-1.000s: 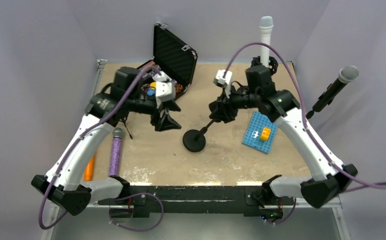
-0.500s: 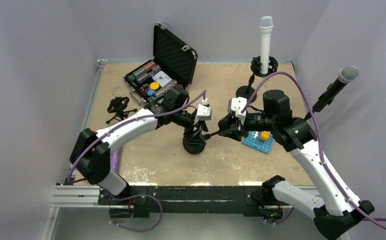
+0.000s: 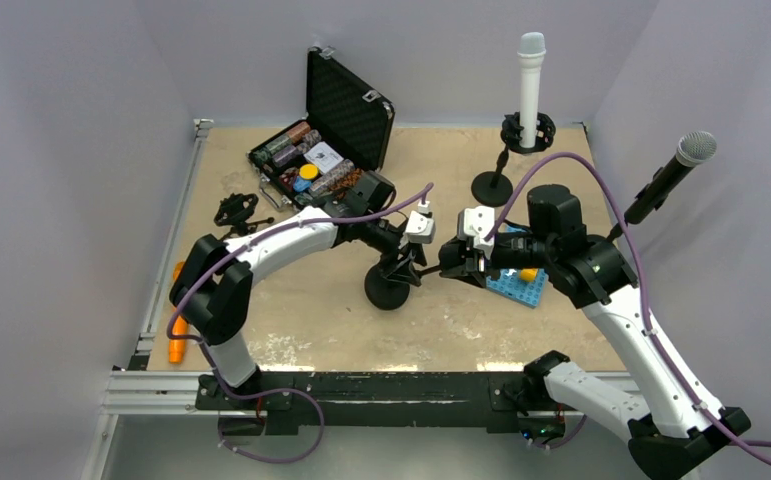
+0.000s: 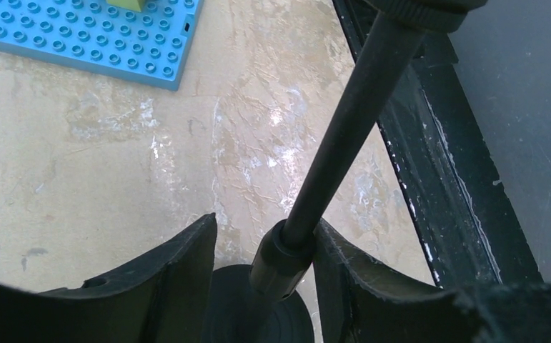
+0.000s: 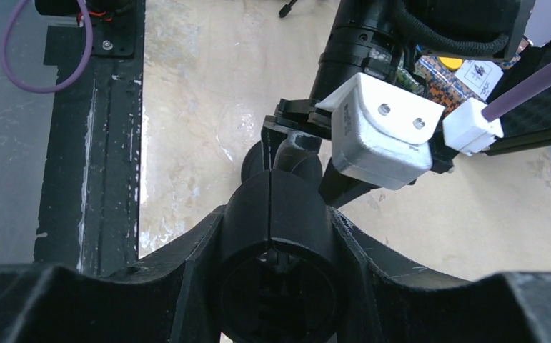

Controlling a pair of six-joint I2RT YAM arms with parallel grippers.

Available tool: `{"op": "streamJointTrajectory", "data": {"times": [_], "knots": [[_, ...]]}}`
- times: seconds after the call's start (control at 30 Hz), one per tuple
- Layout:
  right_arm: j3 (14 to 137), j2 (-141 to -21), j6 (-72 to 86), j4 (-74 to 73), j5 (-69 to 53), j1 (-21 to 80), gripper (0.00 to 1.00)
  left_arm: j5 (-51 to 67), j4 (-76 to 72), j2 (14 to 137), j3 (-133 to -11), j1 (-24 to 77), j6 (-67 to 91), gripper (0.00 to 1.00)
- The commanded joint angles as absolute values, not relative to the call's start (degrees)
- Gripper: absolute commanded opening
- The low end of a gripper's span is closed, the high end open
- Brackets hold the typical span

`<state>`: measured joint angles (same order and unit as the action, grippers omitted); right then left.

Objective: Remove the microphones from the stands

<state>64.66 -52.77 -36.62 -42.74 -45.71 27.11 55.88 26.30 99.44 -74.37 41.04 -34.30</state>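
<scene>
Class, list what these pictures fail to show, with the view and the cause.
Top view: what the right claw grips atop the stand; the claw covers it.
Right wrist view: the round black part it clamps shows one end only; the claw hides the rest.
Left wrist view: the pole, its top cut by the upper edge.
Top view: case contents, too small.

We find no legible text, brand, number or sign in any view. A white card (image 5: 481, 71) at the upper right of the right wrist view bears dark marks too blurred to read. Items in the open case (image 3: 351, 110), upper left of the top view, are too small.
</scene>
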Motion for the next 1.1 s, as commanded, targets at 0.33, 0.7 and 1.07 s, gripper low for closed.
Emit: {"op": "streamJointTrajectory", "data": {"times": [0.33, 0.7, 1.07], "knots": [[65.56, -57.05, -5.95, -37.81, -33.38, 26.13, 0.0, 38.66, 7.33, 91.47, -61.7, 41.44, -27.91, 0.0], [66.71, -66.72, 14.56, -40.28, -40.78, 19.23, 0.0, 6.23, -5.34, 85.45, -52.76, 48.47, -17.27, 0.0], [68.0, -61.7, -20.39, -41.29, -51.72, 19.33, 0.0, 40.32, 21.81, 81.63, -61.98, 41.99, -25.16, 0.69]]}}
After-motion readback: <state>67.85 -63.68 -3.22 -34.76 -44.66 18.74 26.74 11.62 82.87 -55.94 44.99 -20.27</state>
